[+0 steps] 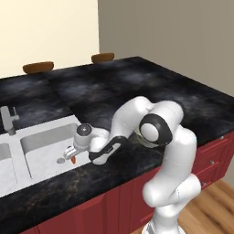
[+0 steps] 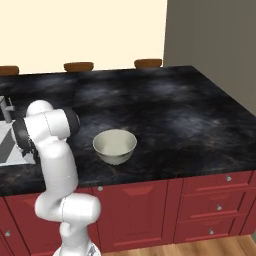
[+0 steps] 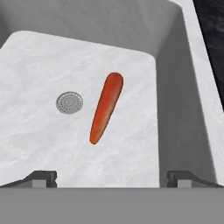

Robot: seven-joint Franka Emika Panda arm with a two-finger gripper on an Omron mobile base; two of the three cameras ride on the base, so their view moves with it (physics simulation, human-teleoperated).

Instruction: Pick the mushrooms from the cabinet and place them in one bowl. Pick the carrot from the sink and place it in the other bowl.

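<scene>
Orange carrot in sink, hand poised above

Orange-red carrot (image 3: 106, 108) lies flat on the sink (image 3: 39, 144) basin floor, just beside the drain (image 3: 69, 102), near the sink's right wall. Gripper (image 3: 112, 177) hangs over the sink, jaws spread wide, nothing held, likely lined up for a straight-down pick. Cream bowl (image 2: 115, 145) waits on the counter (image 2: 165, 110) well apart from the sink, probably its target. Count: one carrot, one drain, one bowl seen.

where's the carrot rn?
The carrot lies on the floor of the sink basin, just right of the drain in the hand view, below the open tool's tips.
</scene>
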